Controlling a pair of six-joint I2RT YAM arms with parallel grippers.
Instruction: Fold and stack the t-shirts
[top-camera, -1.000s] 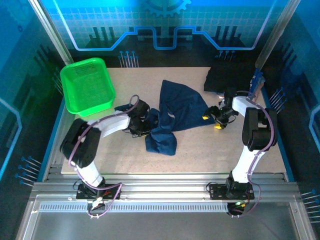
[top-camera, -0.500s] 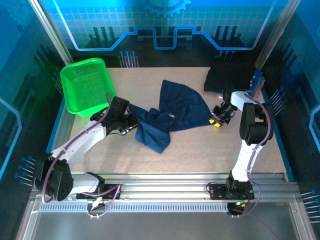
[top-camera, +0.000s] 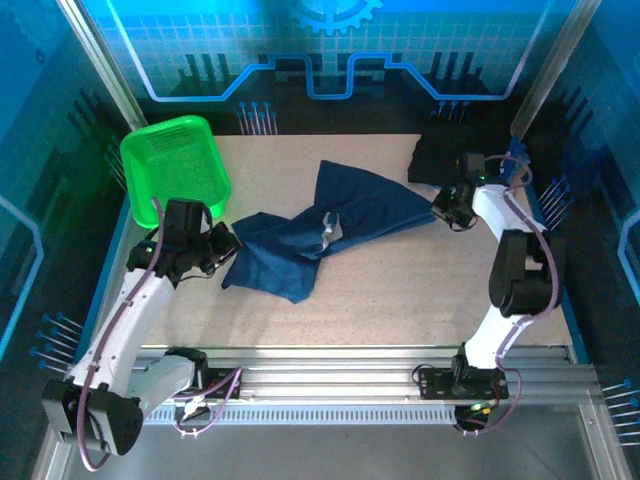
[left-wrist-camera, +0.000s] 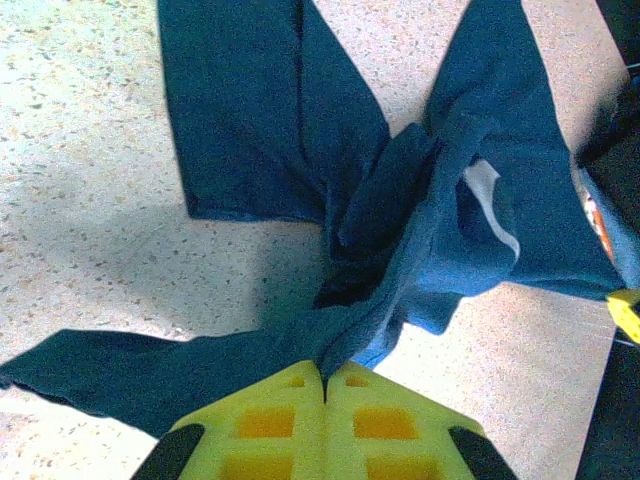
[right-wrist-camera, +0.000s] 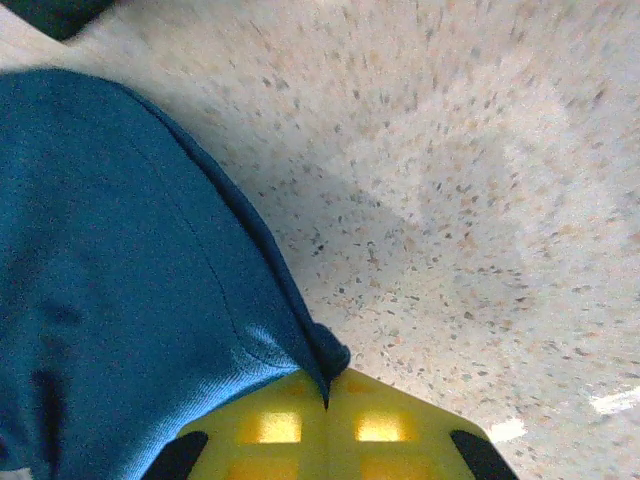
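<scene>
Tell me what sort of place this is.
Probably a robot lab work cell: a speckled tabletop on an aluminium rail frame, walled by blue-lit printed panels.

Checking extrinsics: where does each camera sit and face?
Top external: above, behind the bases, looking down on the speckled table; both arms show.
Left wrist: looks past the yellow left pincer, shut on the crumpled navy-blue cloth t-shirt.
Right wrist: looks past the right pincer, gripping the shirt's edge, at the table.
All share the shirt.
</scene>
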